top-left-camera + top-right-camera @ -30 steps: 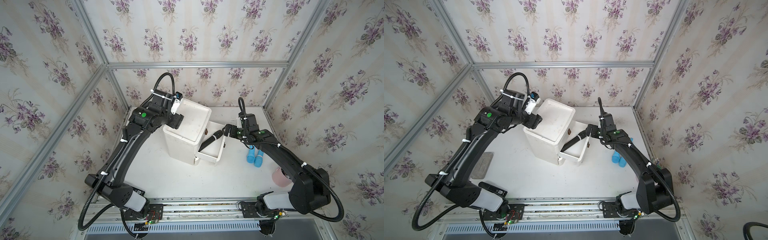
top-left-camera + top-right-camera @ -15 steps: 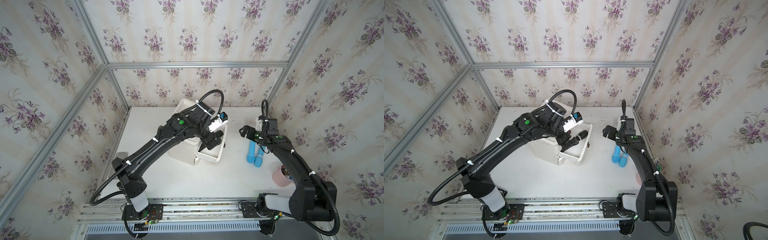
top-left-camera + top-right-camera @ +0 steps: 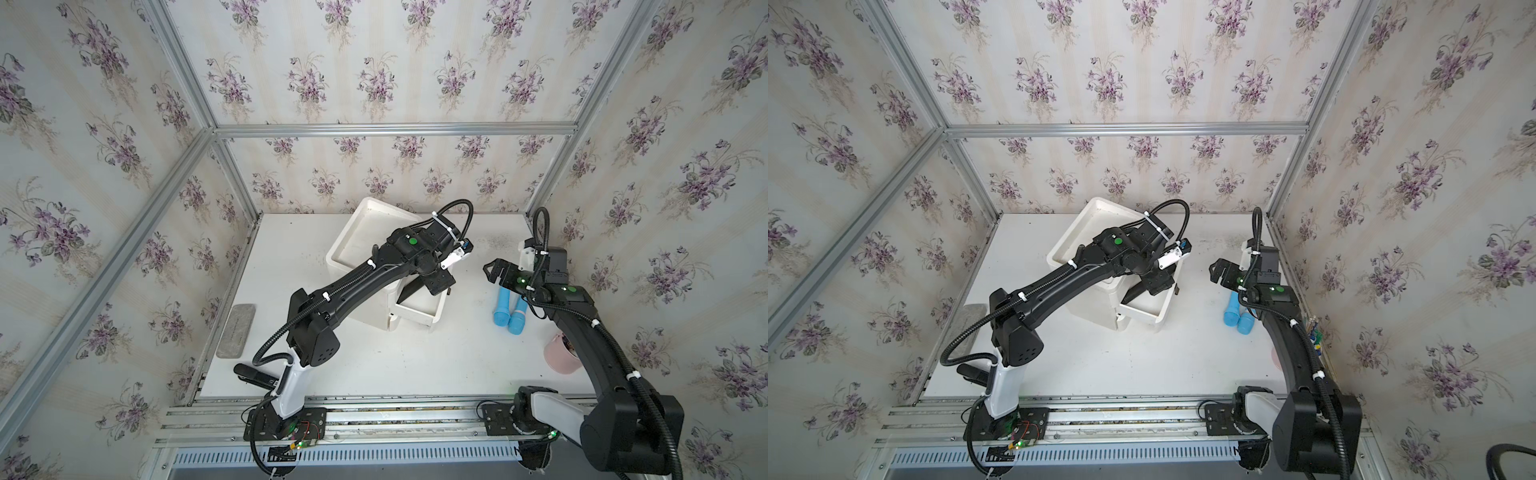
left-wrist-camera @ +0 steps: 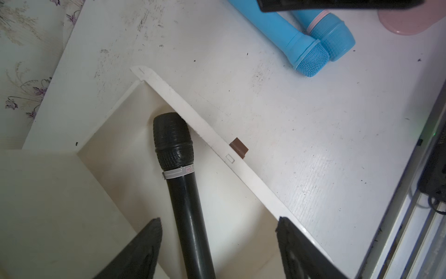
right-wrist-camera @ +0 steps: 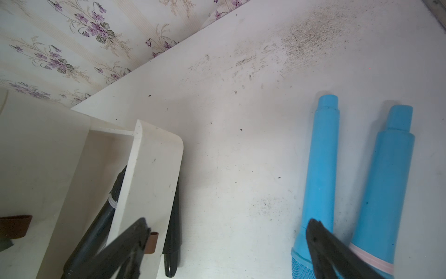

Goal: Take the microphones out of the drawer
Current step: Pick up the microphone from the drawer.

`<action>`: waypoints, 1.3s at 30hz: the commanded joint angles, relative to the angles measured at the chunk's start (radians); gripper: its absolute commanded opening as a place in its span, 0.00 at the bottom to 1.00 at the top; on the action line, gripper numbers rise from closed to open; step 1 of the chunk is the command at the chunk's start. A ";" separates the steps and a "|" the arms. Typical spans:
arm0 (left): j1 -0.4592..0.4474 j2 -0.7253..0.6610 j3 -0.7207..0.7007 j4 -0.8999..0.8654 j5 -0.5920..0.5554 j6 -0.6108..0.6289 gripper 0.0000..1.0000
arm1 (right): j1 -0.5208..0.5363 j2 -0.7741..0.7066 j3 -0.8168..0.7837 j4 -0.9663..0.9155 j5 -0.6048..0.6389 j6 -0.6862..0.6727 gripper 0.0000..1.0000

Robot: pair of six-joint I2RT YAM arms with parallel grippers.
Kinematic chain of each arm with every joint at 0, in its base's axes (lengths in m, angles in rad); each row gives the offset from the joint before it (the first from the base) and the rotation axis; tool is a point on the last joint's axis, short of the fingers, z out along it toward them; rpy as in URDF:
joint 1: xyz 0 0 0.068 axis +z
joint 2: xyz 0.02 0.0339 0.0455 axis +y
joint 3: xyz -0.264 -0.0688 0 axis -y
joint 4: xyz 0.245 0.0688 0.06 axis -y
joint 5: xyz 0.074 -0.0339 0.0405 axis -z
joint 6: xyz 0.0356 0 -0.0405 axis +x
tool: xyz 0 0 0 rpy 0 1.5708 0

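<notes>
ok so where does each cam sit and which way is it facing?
Top views: high over the base rail, looking down at the table; left arm, right arm, left gripper and right gripper show.
Left wrist: on the left arm, looking down into the open drawer at the black microphone; its two fingers show.
Right wrist: on the right arm, looking down at the blue microphones; its fingers show.
Shared: both wrist views catch drawer, black microphone and blue microphones.

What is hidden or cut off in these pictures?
- Black handheld microphone: handle end cut off, left wrist view's edge.
- Pink cup: partly behind the right arm in a top view; contents too small.
- Two blue plastic microphones: heads cut off, right wrist view's edge.
</notes>
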 commanded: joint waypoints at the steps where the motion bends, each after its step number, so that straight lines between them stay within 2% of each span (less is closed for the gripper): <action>1: 0.005 0.019 0.005 -0.025 -0.048 0.019 0.77 | -0.003 -0.014 -0.008 -0.010 -0.010 -0.009 1.00; 9: 0.007 0.095 0.022 -0.036 -0.138 -0.012 0.76 | -0.003 -0.040 -0.042 0.000 -0.004 -0.003 1.00; 26: 0.012 0.195 0.054 -0.057 -0.245 -0.116 0.70 | -0.004 -0.062 -0.065 0.009 -0.017 0.001 1.00; 31: 0.015 0.209 0.042 -0.062 -0.238 -0.133 0.75 | -0.004 -0.066 -0.064 0.009 -0.020 0.003 1.00; 39: 0.024 0.225 0.037 -0.079 -0.158 -0.135 0.72 | -0.004 -0.071 -0.063 0.011 -0.029 0.007 1.00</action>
